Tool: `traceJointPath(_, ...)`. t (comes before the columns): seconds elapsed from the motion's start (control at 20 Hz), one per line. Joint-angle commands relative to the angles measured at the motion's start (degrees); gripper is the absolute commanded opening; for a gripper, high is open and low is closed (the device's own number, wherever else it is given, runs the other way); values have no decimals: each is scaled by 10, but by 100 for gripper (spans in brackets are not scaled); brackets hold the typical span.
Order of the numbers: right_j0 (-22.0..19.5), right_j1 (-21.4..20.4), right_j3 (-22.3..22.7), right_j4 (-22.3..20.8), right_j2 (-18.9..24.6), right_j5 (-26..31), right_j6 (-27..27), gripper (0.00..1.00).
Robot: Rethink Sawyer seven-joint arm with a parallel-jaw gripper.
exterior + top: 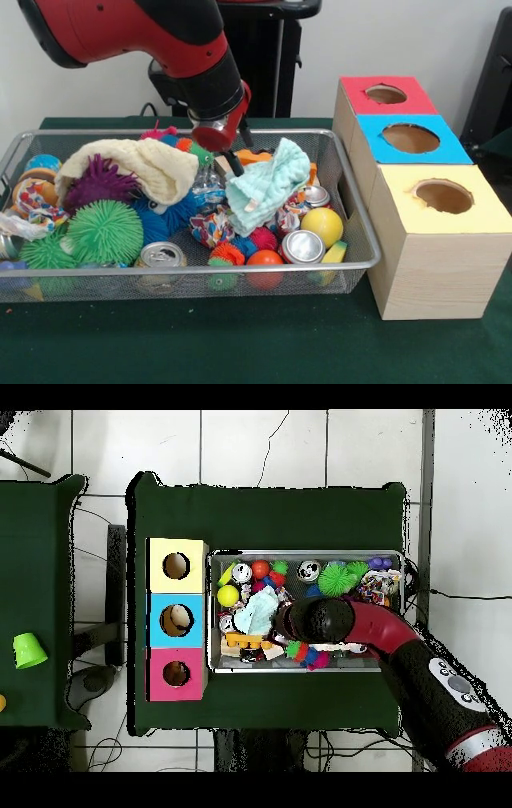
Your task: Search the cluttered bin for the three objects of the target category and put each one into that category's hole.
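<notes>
Front view: gripper (234, 164) hangs mid-bin (364, 232), touching the mint cloth (268, 188); it is open and holds nothing.

the red arm (400, 646) reaches over the cluttered bin (305, 555) beside the three-holed box (153, 619).

A dark green cloth (240, 344) covers the table below and all around the jaws, and behind them in the front view rises a plain pale wall (384, 36). From overhead, the floor (260, 444) beyond the table is large pale tiles with dark joints. Well off to the side of the jaws stands a second green-topped table (40, 584) bearing a bright green cup (29, 650).
</notes>
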Motion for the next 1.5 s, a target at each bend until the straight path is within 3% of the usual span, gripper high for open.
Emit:
traceJointPath(0.05, -16, 40, -87, -55, 27, 76, -117, 100)
traceJointPath(0.85, -64, 66, -130, -108, 74, 145, -202, 100)
traceJointPath(1.5, -68, 54, -165, -118, 105, 242, -261, 100)
